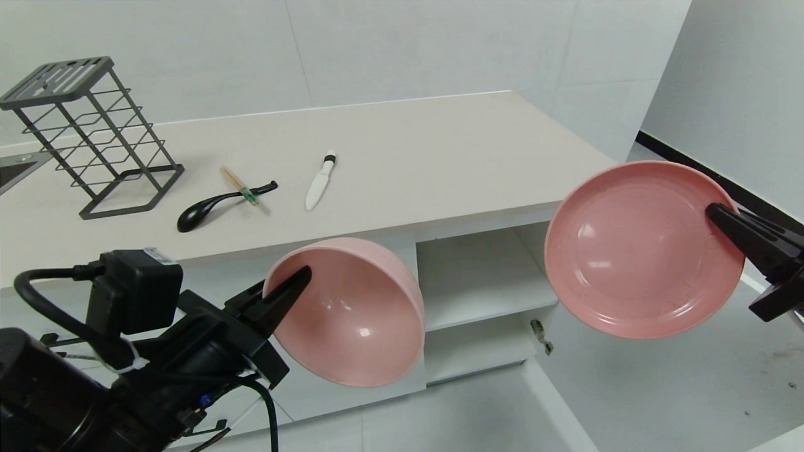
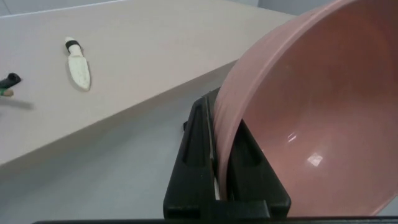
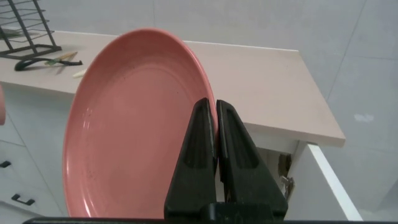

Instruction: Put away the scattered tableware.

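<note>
The left arm is held low at eight o'clock in the head view. The left gripper (image 1: 295, 285) is pinched on the rim of a pink bowl (image 1: 358, 320), with one finger inside the wall and one outside. The bowl is carried on its side in the air before the cabinet front, its glossy hollow turned toward the camera.

The right arm is seen entering at three o'clock. The right gripper (image 1: 716, 213) is clamped on the edge of a pink plate (image 1: 634, 251), which is held nearly upright in the air, off the counter's (image 1: 440, 138) right end.

Between bowl and plate an open cabinet (image 1: 483, 282) is seen, divided by a shelf.

On the counter, at ten o'clock, a wire rack (image 1: 88, 138) is set. At its four o'clock, chopsticks (image 1: 239, 185) are laid across a black spoon (image 1: 213, 204), and a white knife (image 1: 319, 183) lies near, at their three o'clock.
</note>
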Controlling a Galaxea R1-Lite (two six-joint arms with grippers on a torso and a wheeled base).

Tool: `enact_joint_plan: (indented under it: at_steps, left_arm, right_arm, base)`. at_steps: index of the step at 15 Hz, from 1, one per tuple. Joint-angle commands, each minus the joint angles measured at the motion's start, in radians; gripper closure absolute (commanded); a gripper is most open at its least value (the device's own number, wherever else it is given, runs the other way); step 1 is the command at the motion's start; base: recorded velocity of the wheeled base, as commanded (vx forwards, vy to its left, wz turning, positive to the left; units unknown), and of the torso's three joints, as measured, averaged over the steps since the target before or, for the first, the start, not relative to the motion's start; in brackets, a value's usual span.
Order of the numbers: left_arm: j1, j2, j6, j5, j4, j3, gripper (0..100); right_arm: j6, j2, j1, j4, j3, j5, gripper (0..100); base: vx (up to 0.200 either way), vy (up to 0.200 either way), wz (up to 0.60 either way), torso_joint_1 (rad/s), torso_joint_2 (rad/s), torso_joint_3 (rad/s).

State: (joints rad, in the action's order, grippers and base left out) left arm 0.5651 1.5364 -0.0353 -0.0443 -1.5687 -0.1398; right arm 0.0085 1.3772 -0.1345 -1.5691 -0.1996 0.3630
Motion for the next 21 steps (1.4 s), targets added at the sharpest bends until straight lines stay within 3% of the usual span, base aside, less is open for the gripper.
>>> enact_joint_plan:
  at_steps: [1, 16, 18, 21]
  left_arm:
    - [-0.001, 0.004, 0.000, 0.000, -0.002, 0.000, 100]
    - [-0.002, 0.002, 0.002, 0.000, -0.002, 0.002, 100]
    - [-0.002, 0.002, 0.022, 0.000, -0.002, 0.000, 100]
    - [-0.002, 0.001, 0.022, 0.000, -0.002, 0.002, 100]
  right_arm:
    - [0.001, 0.005, -0.001, -0.002, 0.000, 0.001, 100]
    - [-0.001, 0.005, -0.001, -0.002, 0.002, 0.001, 100]
    - [-0.001, 0.005, 0.001, -0.002, 0.002, 0.001, 100]
    - [-0.001, 0.005, 0.001, -0.002, 0.002, 0.001, 100]
  base:
    - [0.000, 0.000, 0.00, -0.124, 0.25, 0.115]
    - [0.000, 0.000, 0.00, -0.177, 0.31, 0.140]
    - [0.000, 0.000, 0.00, -0.161, 0.23, 0.120]
    - [0.000, 0.000, 0.00, -0.128, 0.20, 0.076]
